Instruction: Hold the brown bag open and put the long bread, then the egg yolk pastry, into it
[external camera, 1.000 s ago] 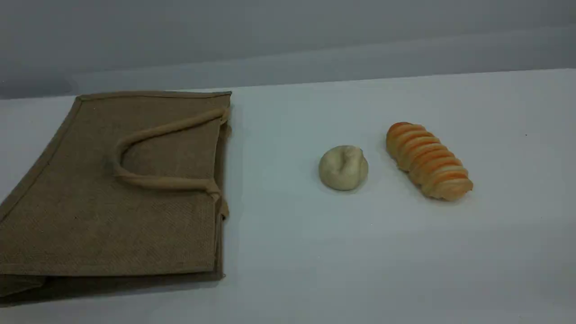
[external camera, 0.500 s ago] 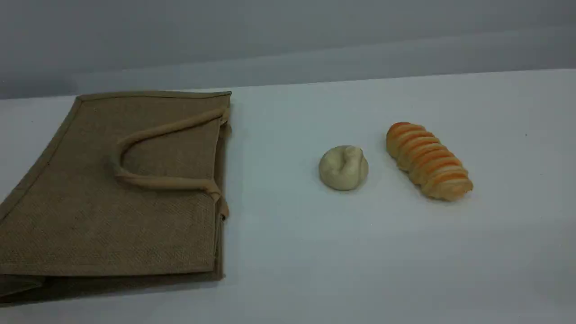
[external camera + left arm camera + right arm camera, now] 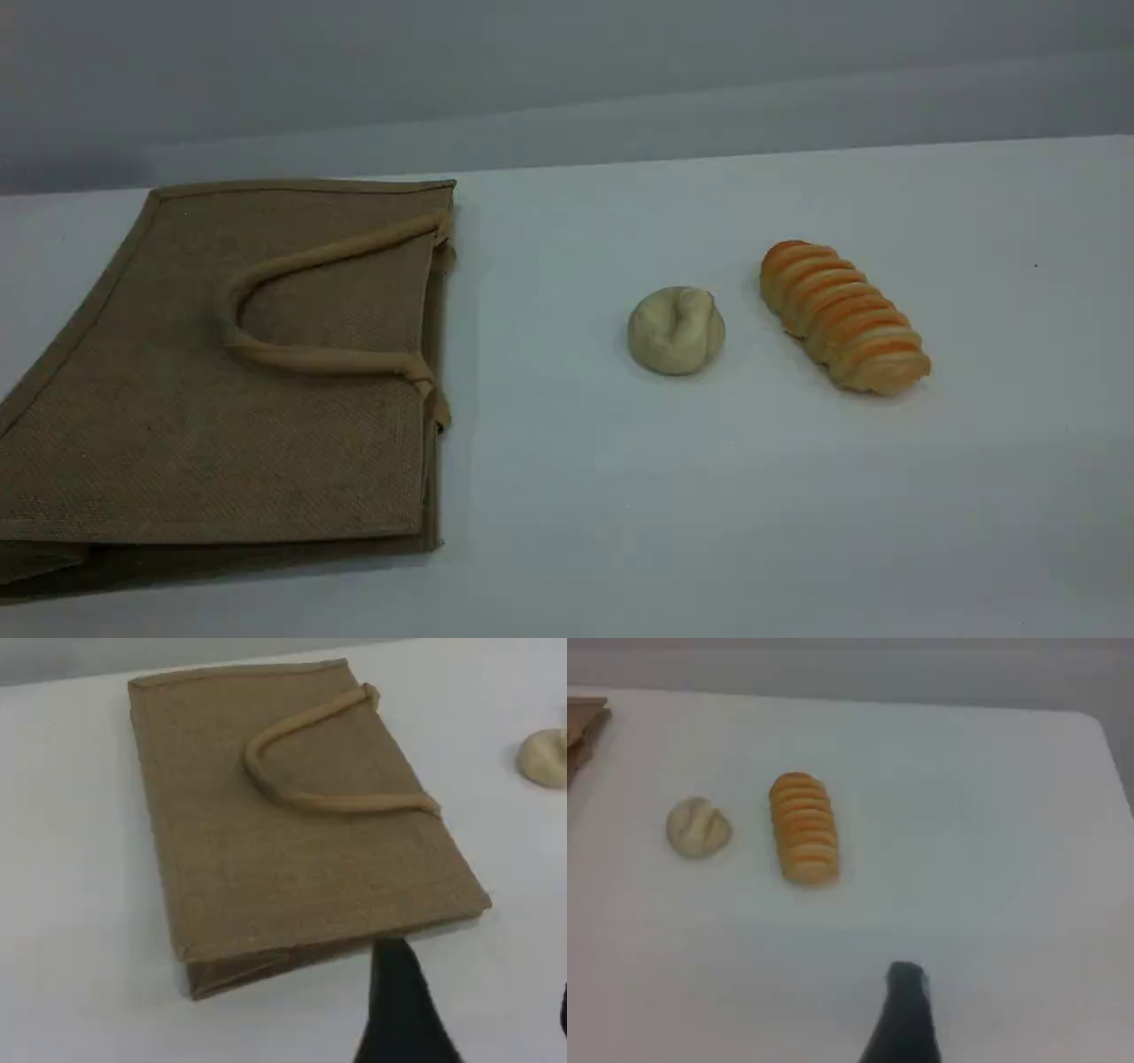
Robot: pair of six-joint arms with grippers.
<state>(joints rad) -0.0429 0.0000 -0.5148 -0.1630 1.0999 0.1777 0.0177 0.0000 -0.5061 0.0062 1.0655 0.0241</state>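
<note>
**Both grippers hang above the table, nothing picked up**

The left gripper (image 3: 483, 1014) hovers short of the near edge of the brown bag (image 3: 292, 824), which lies flat and closed on the white table (image 3: 709, 496), ahead of this gripper and a little to its left. One dark fingertip (image 3: 403, 1010) shows clearly and a sliver of the other sits at the frame's right edge, with bare table between them; the jaws stand partly apart and grip nothing. The bag's handle (image 3: 301, 797) rests looped on top of the upper panel, beyond the fingertip.

The right gripper (image 3: 905, 1014) hangs over bare table, showing only one dark fingertip. Its jaws are spread wide with nothing between them. The long bread (image 3: 803, 826) lies ahead of it and off to its left, well apart from the fingertip. The egg yolk pastry (image 3: 698, 826) sits further left again, just beside the bread without touching it, between the loaf and the bag's edge.
</note>
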